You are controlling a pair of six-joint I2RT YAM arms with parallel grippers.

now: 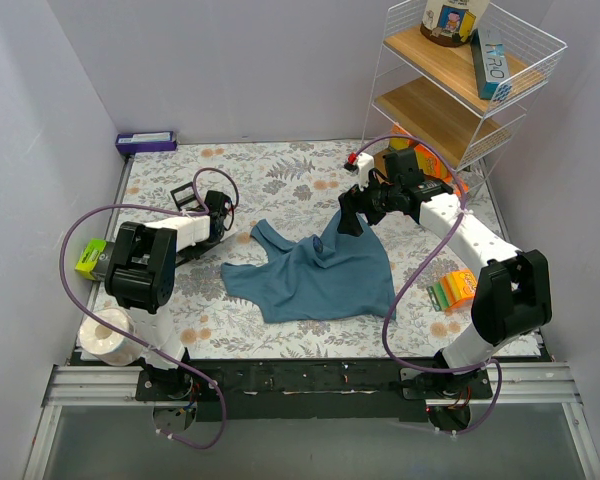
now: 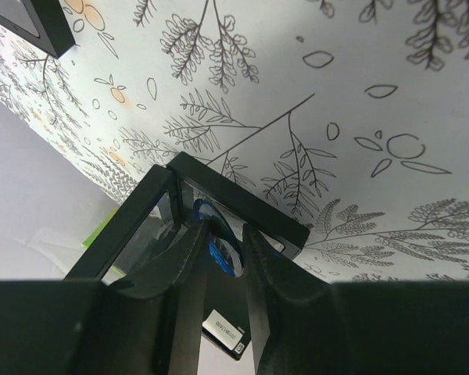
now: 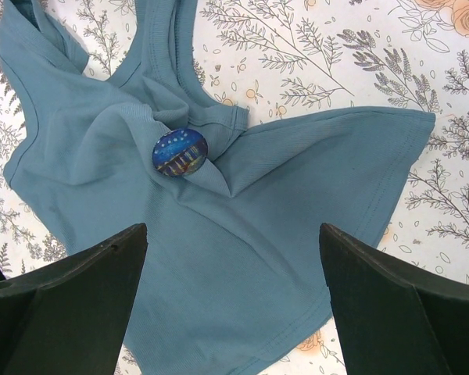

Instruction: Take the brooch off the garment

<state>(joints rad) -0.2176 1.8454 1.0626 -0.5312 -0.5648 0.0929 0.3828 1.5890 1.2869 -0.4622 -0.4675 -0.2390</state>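
The right gripper (image 3: 230, 234) hangs over the garment (image 3: 297, 180), jaws spread wide, holding nothing; the brooch (image 3: 180, 152), round and blue, sits on bunched cloth just below a hem; the left gripper (image 2: 227, 233) has jaws barely parted around a small blue disc (image 2: 223, 254), grip unclear.

Clear room separates the right hand (image 3: 233, 234) from the brooch (image 3: 180, 152) amid garment (image 3: 297, 180) folds.

You're in a lab test cell; plain walls (image 1: 40, 100) box the table (image 1: 280, 170); arms (image 1: 145, 262) bolted to an aluminium rail (image 1: 310, 385); cables (image 1: 420, 270) exposed.
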